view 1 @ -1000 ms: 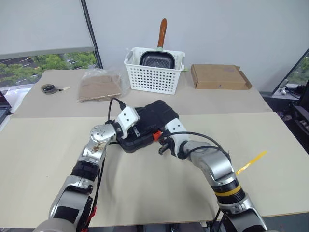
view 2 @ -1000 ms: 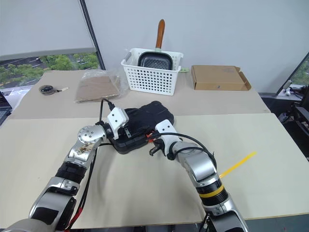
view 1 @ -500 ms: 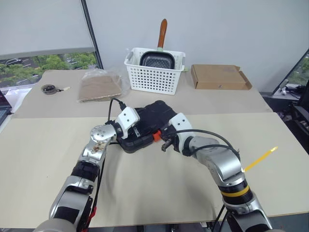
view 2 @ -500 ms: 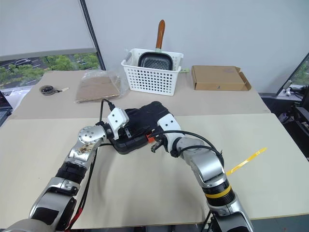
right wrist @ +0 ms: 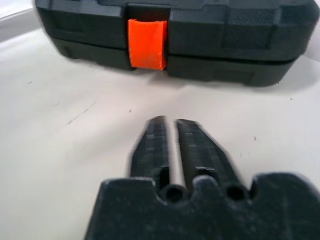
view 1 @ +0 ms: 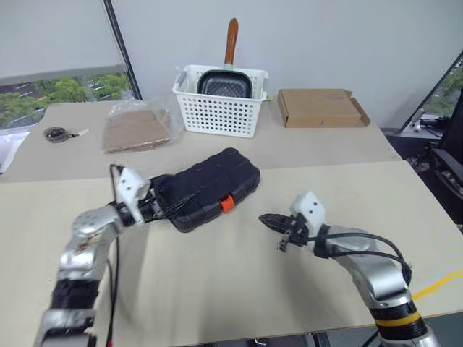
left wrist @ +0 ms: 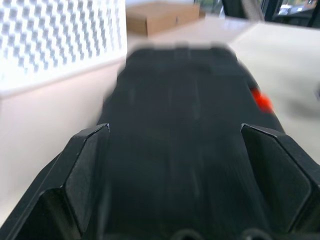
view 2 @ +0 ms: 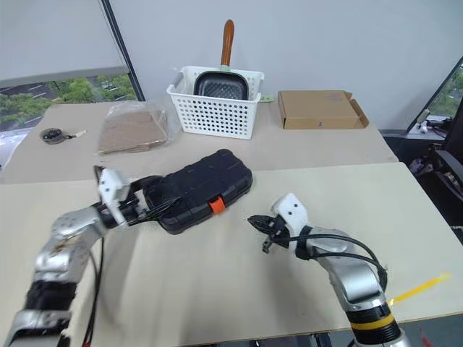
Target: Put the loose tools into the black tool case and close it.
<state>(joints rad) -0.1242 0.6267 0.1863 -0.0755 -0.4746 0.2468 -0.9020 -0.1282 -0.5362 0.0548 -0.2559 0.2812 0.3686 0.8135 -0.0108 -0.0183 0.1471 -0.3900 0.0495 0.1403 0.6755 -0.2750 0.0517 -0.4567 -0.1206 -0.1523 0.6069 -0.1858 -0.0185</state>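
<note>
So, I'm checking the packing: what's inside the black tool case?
The black tool case lies closed, its orange latch down across the seam, so whatever it holds is covered.

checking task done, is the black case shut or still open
Shut: the black tool case lies flat, halves together, orange latch down across the seam.

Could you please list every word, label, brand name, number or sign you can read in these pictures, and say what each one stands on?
No text can be read anywhere.
Black tool case: no lettering shows on its lid; its orange latch is plain.
Cardboard box: one small dark mark on top, too small to read.
White basket: no label.
Clear bag with a brown sheet: no print shows.
</note>
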